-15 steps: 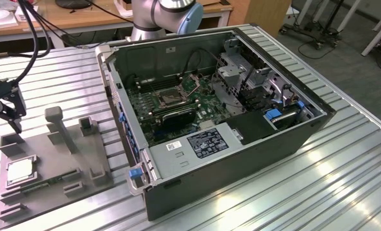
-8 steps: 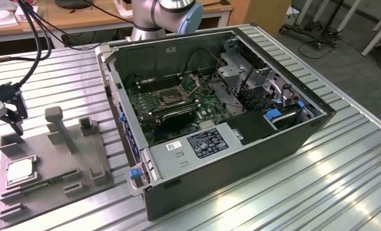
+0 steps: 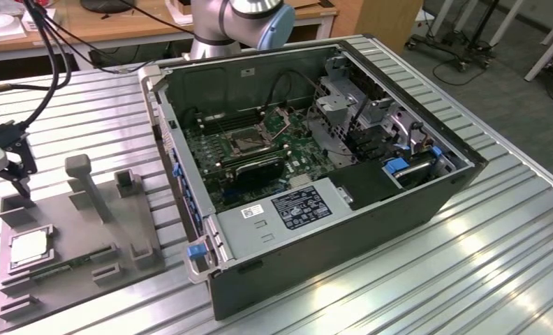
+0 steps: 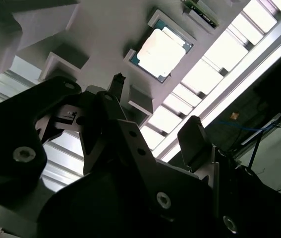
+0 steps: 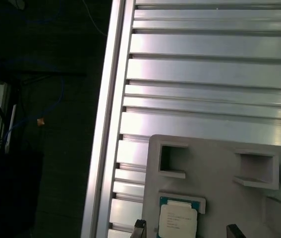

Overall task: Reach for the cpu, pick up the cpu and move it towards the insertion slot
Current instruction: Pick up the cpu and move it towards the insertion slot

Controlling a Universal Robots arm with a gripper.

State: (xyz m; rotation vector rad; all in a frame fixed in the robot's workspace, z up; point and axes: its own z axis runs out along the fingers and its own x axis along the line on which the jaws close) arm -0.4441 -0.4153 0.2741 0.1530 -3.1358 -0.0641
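On grey fixture, cpu lay flat in its recess, untouched. Gripper hung above fixture, fingers spread, empty. Insertion slot sat well apart from fixture. Risk, I reckoned: off-centre descent, with fingertip striking recess wall or tipping chip.

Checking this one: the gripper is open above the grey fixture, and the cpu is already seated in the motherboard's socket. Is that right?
One thing is wrong: the cpu is not in the socket. It lies in a recess of the grey fixture, between the fingertips of the open gripper above it, as the first wrist view shows.
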